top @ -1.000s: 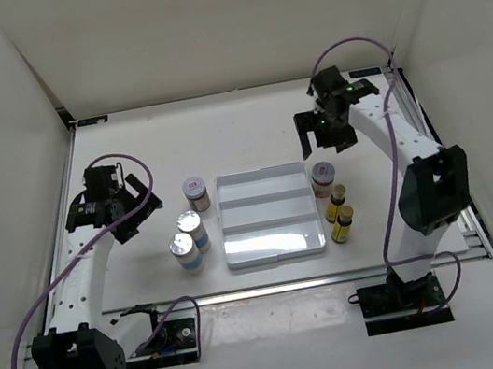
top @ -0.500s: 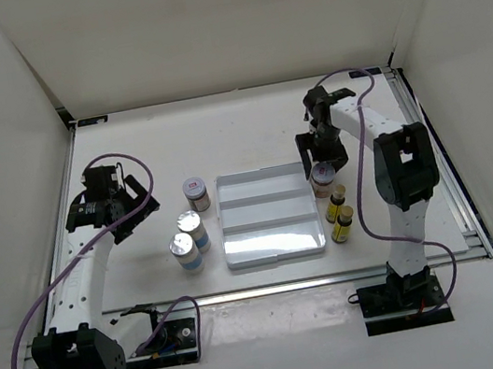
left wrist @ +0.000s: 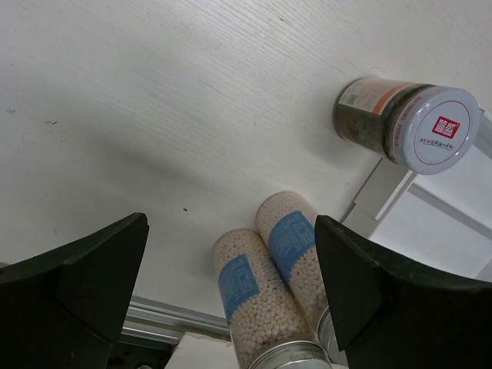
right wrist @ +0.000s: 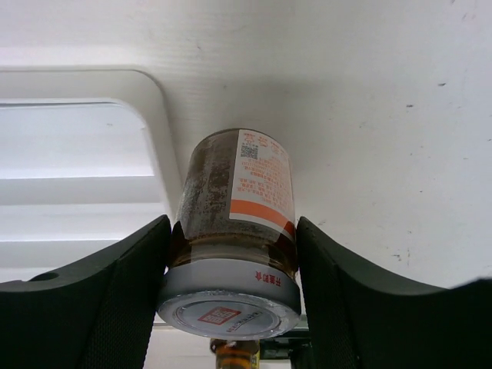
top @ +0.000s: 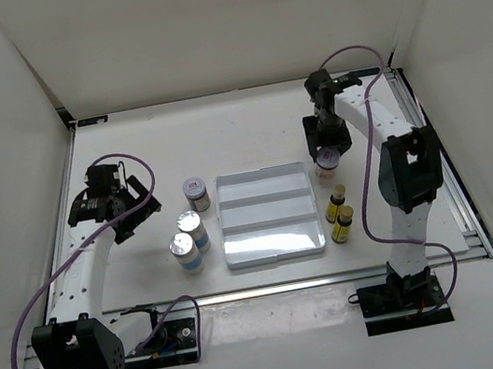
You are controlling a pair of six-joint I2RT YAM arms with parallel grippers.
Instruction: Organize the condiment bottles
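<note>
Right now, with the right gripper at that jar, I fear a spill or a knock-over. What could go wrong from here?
1. The right gripper grips the jar high, by its lid; the body below could swing or slip once lifted.
2. The tray rim lies right beside the jar; a low carry might catch it.
3. The yellow bottles stand just nearer the arm's base; a backward swing could topple them.

Brown left jar (top: 196, 191), white red-marked lid, is stood upright left of tray (top: 260, 174). Matching right jar (right wrist: 234, 192) is pinched by right gripper (right wrist: 233, 231) off tray's far-right corner. Far yellow bottle (top: 336, 199) and near yellow bottle (top: 344, 222) are stood right of tray. 2 cylinders, far cylinder (top: 192, 228) and near cylinder (top: 184, 251), are stood side by side left of it.
</note>
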